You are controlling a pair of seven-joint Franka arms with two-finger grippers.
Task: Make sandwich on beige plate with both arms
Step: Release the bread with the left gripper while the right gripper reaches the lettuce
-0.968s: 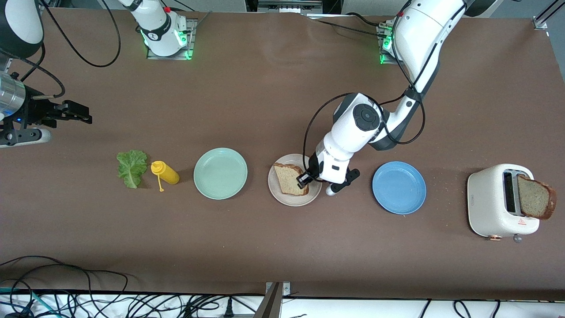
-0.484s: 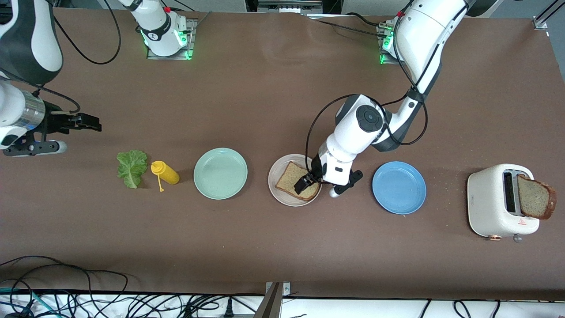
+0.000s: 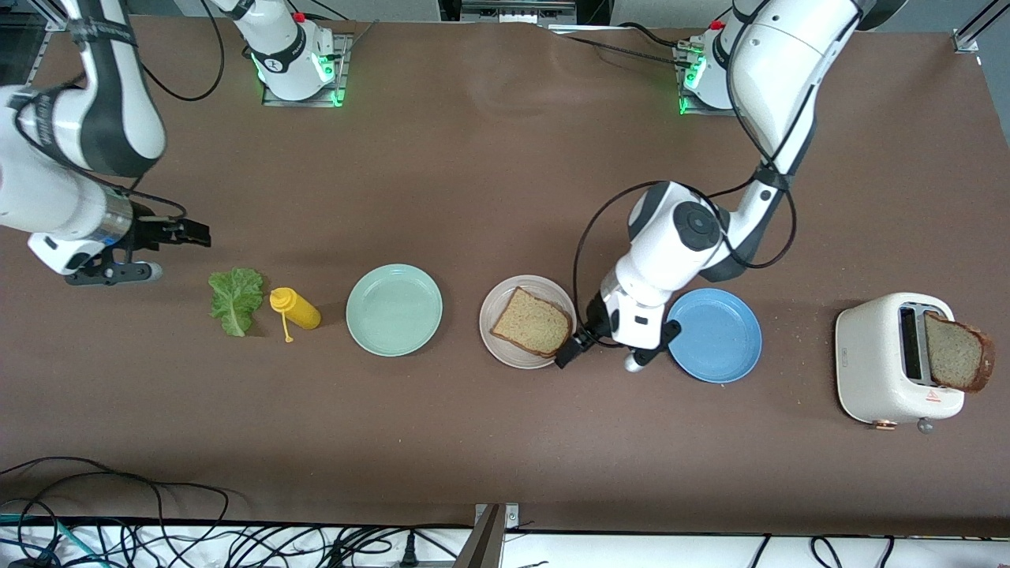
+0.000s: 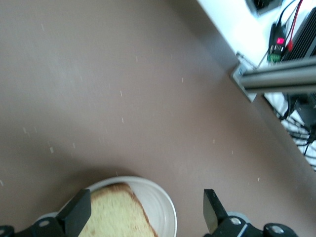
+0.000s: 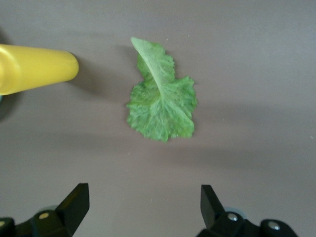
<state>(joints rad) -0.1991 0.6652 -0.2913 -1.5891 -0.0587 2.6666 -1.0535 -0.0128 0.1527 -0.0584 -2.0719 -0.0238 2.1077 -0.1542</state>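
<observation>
1 bread slice (image 3: 531,322) lies on beige plate (image 3: 495,345).

mint-green plate (image 3: 394,309) bare, mid-bench | yellow squeeze bottle (image 3: 297,309) standing upright beside it, toward the right arm's end | blue plate (image 3: 720,338) toward the left arm's end | white toaster (image 3: 888,364) near that end of the brown bench (image 3: 473,181)

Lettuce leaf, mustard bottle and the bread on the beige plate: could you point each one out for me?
Lettuce leaf (image 5: 162,106), right wrist view, middle of the ruffled green blade.
Mustard bottle (image 3: 299,310), front view, its yellow body.
Bread slice (image 3: 530,323), front view, centre of its tan face.
</observation>
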